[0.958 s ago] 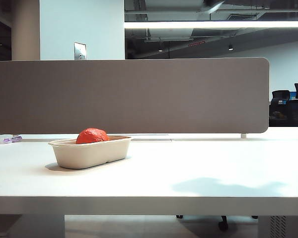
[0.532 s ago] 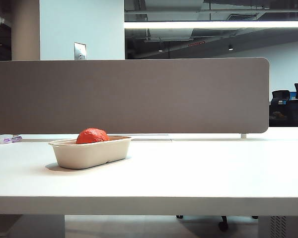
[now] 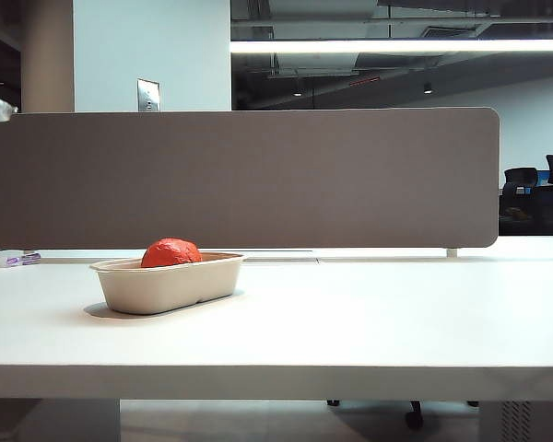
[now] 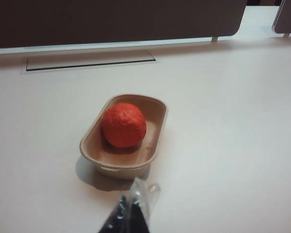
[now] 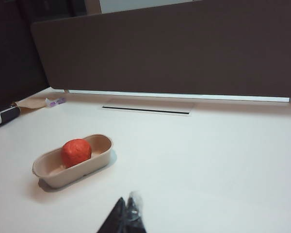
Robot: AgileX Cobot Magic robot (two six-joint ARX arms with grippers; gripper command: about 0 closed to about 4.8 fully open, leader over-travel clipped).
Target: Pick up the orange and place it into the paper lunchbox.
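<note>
- orange point(image 3: 171, 251) sits in paper lunchbox point(image 3: 166, 286), near the middle
- lunchbox on table point(image 3: 369, 313), left of centre
- partition point(image 3: 249, 175) behind

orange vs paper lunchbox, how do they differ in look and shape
The orange is a round, red-orange ball with a wrinkled skin; the paper lunchbox is a shallow, beige oblong tray with smooth walls and rounded corners. The orange is much shorter than the paper lunchbox is long, filling the middle part only. The orange sits inside; the paper lunchbox rests on the table. Neither is touched by the left gripper or the right gripper.
</note>
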